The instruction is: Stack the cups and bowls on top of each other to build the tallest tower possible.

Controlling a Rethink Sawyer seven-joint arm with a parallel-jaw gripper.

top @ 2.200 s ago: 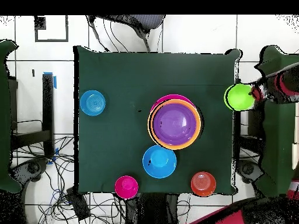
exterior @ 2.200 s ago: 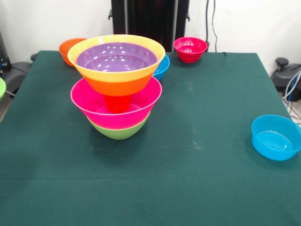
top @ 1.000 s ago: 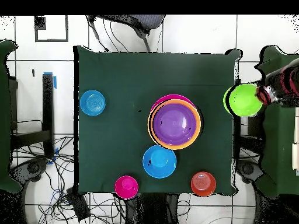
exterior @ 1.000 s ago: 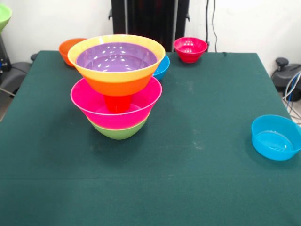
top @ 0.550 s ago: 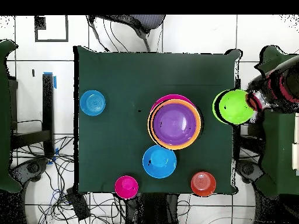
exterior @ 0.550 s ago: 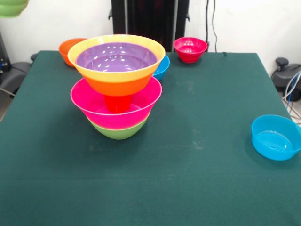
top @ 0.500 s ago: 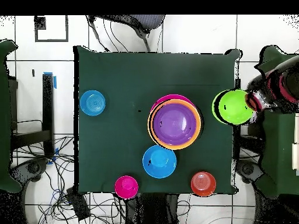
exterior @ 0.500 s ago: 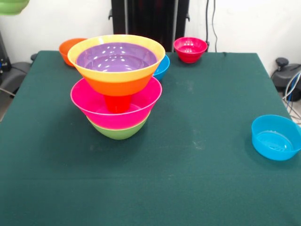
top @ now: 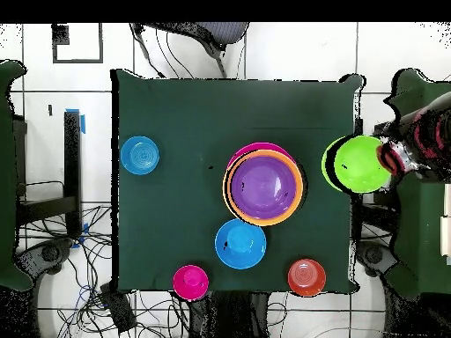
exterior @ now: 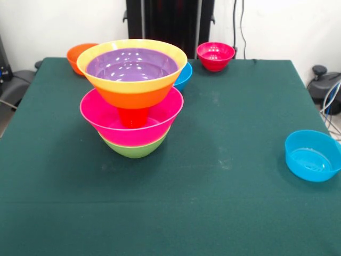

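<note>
The tower (exterior: 132, 96) stands left of the desk's middle in the front view: green bowl (exterior: 134, 148) lowest, pink bowl (exterior: 131, 120) nested in it, the small red cup (exterior: 132, 116) upright inside the pink one, and the large orange bowl (exterior: 131, 72) perched on the cup with the purple bowl (exterior: 131, 65) seated in it.

The gripper shows only in the overhead view, pressed together on the bright green bowl, and places can be given from it. I give them from the tower instead.

Handling, as a judgement: glossy thin plastic, light, stiff, slick. Best taken by pinching a rim wall, one finger inside and one outside. The wide orange bowl rides on a narrow cup, so the top looks tippy; any new piece should come straight down, centred.

Loose bowls on the desk (exterior: 224, 176): blue bowl (exterior: 313, 156) well apart at the front view's right edge; red bowl (exterior: 215, 56), a second blue bowl (exterior: 183, 76) and a small orange bowl (exterior: 78, 55) beyond the tower.

The front view shows the layering and the cup. The overhead view hides the cup and lower bowls, showing only purple ringed by orange with a sliver of pink. Overhead alone shows a bright green bowl (top: 357, 164) at the desk's edge, held by my gripper with my arm (top: 432, 136) behind.
</note>
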